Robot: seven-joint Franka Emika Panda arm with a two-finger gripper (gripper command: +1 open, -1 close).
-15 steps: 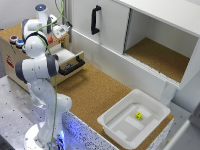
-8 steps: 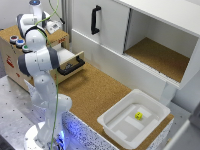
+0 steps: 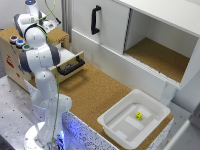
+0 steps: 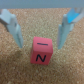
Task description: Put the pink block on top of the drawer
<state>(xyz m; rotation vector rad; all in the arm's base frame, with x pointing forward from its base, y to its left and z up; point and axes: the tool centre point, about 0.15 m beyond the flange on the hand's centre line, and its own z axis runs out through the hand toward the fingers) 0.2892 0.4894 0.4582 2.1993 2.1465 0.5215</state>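
In the wrist view the pink block (image 4: 42, 52), marked with black letters, rests on a brown cork-like surface. My gripper (image 4: 39, 45) is open, with one light-blue finger (image 4: 14, 27) on each side of the block and a gap between each finger and it. In the exterior view my wrist (image 3: 44, 22) hangs over the cork top (image 3: 59, 35) of the small wooden cabinet. The light-wood drawer (image 3: 70, 66) with its black bar handle is pulled out below. The arm hides the block in that view.
Several small round items (image 3: 19, 42) are set into the cabinet's face, just below its top edge, at the exterior view's left. A white tub (image 3: 115, 127) holds a yellow object (image 3: 138, 116). The large white cupboard (image 3: 112, 30) has a vertical black handle and an open compartment (image 3: 155, 57).
My arm has shifted slightly toward the exterior view's left and back over the cabinet top. The drawer and the tub have not moved.
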